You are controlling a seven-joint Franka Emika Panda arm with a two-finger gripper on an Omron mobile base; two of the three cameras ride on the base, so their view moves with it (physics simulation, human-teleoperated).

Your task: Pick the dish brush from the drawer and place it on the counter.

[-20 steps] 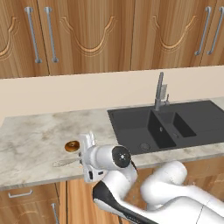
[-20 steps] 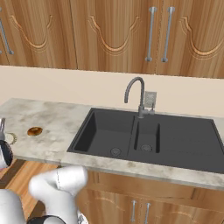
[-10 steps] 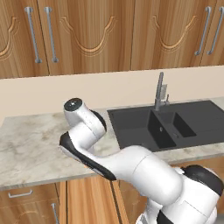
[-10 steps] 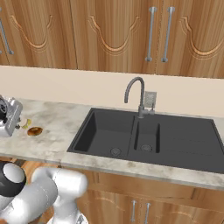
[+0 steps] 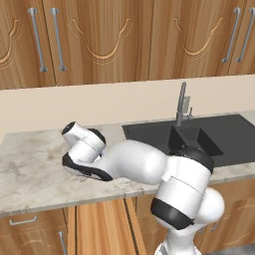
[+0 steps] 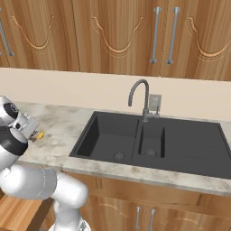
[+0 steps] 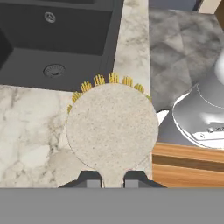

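At centre of hand view: dish brush (image 7: 112, 127), round speckled cream head fringed with yellow bristles, neck clamped between dark fingers (image 7: 90, 179). Beneath it, marbled beige-grey tabletop (image 7: 26, 131); black matte sink (image 7: 57, 39) at upper left.

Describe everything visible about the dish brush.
The brush has a round, flat, speckled cream head with short yellow bristles fringing its far edge. A narrow neck runs down between the pincer's two dark fingertips, which close on it, so it is held. In the hand view it hangs over the marbled counter beside the black sink. The handle is hidden.
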